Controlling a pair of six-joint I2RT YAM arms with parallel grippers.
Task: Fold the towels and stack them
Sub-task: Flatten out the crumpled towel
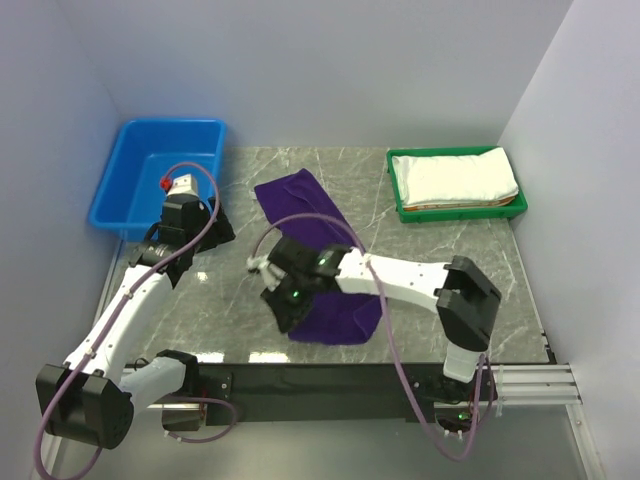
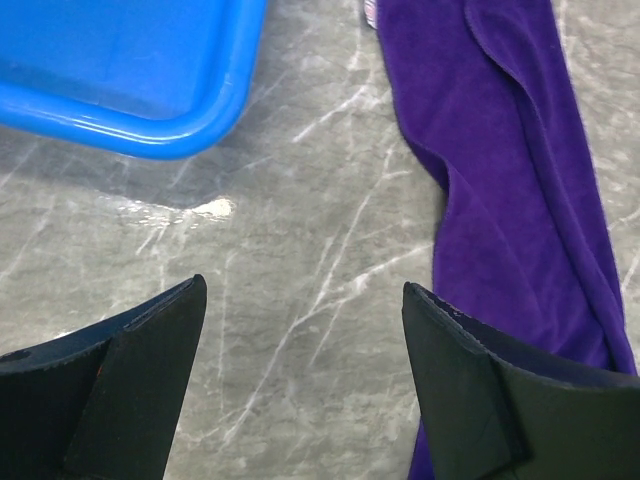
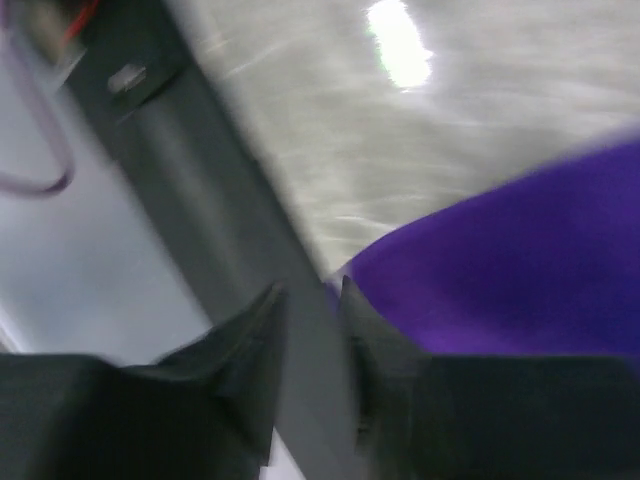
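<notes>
The dark purple towel (image 1: 300, 195) lies in a long strip across the middle of the table, also in the left wrist view (image 2: 500, 180). Its near end (image 3: 520, 260) lies mostly flat by my right gripper (image 1: 283, 305). In the blurred right wrist view that gripper (image 3: 310, 290) stands slightly open, nothing in the narrow gap, the cloth lying on the table below its right finger. My left gripper (image 1: 217, 227) hovers wide open over bare table (image 2: 305, 290), just left of the purple towel. A folded white towel (image 1: 465, 178) lies in the green tray (image 1: 400, 205), with an orange edge (image 1: 450, 207) under it.
A blue bin (image 1: 110, 200) stands at the back left, its corner close ahead of the left gripper (image 2: 150, 130). The table's dark front edge (image 3: 200, 200) runs just beside the right gripper. Walls close the table in at back, left and right.
</notes>
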